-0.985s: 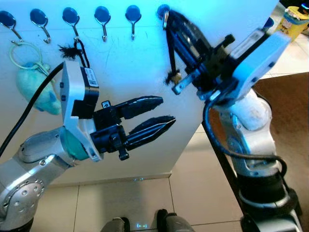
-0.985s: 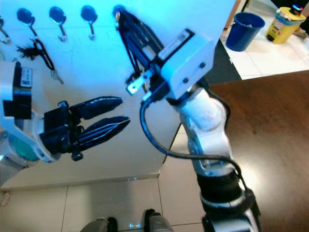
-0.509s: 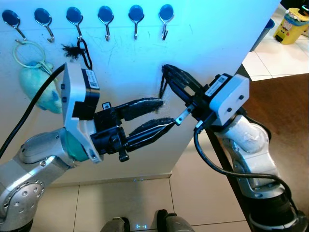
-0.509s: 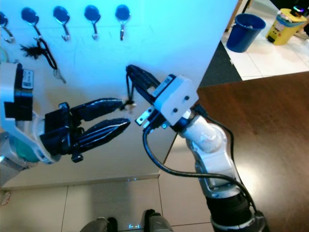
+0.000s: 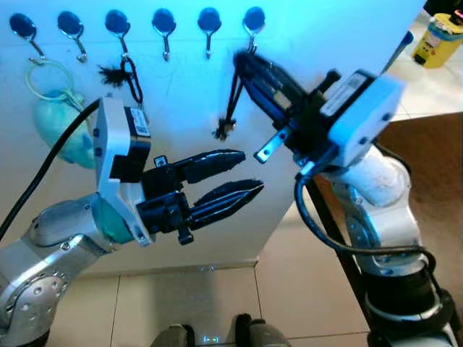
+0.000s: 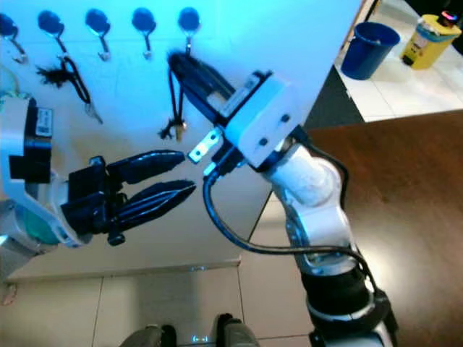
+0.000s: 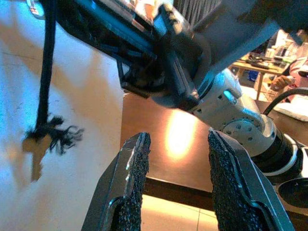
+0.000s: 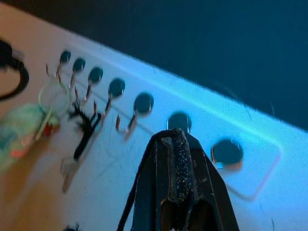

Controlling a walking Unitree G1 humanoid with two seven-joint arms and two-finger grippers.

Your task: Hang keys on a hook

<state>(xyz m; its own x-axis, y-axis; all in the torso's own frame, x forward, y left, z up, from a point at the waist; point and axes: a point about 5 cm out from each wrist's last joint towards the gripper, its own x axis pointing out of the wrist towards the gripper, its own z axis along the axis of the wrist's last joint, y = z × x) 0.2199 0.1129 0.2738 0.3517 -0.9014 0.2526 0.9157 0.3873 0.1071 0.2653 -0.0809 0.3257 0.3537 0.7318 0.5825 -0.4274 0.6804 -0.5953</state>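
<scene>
Hanging from the pinched-shut right gripper just below the last hook, the keys are not yet hooked, while the left gripper is held open and empty lower down.

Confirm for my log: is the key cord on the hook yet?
Not yet. The right gripper is shut on the cord just below the hook; the key dangles.
</scene>
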